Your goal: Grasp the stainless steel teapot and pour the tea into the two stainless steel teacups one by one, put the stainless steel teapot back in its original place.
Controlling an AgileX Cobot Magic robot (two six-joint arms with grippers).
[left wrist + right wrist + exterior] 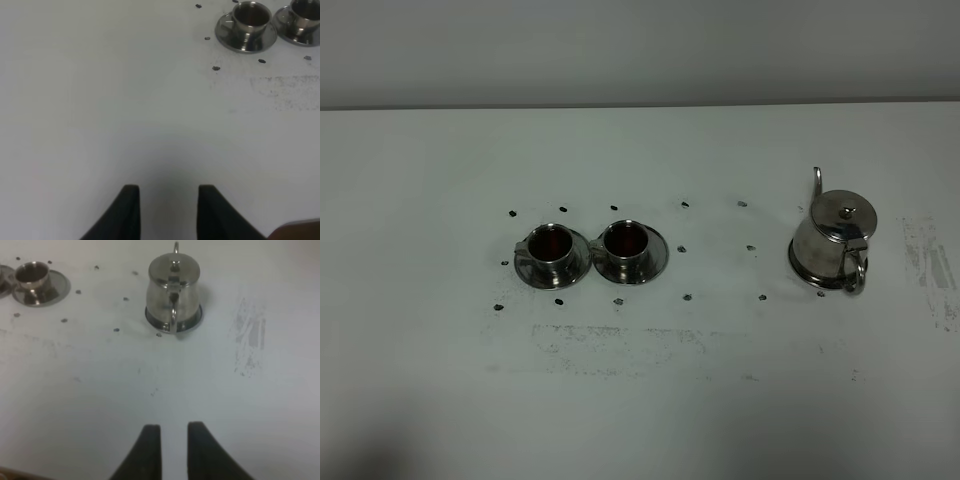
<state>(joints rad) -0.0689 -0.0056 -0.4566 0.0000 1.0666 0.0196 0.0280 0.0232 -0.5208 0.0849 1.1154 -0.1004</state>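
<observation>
White tabletop (650,400) stretches to a pale wall at the far edge, scuffed grey in patches and dotted with small dark marks (686,297) around the steelware; the stainless steel teapot (834,240) stands upright on the right of the table, seated on its round steel disc (806,270), lid on, thin spout rising on the far side, loop handle turned toward the near right.

Well to the left of it the two stainless steel teacups sit side by side, each on its own saucer, the saucers' rims touching or nearly so; the left teacup (550,245) and the right teacup (626,240) both hold dark reddish-brown tea (550,240).

My left gripper (167,205) hangs over bare table near and left of the cups, its dark fingers standing apart with a gap showing between the tips, gripping nothing; my right gripper (173,442) hangs over bare table on the near side of the teapot, well apart from it and facing its handle, fingers likewise apart and empty.
</observation>
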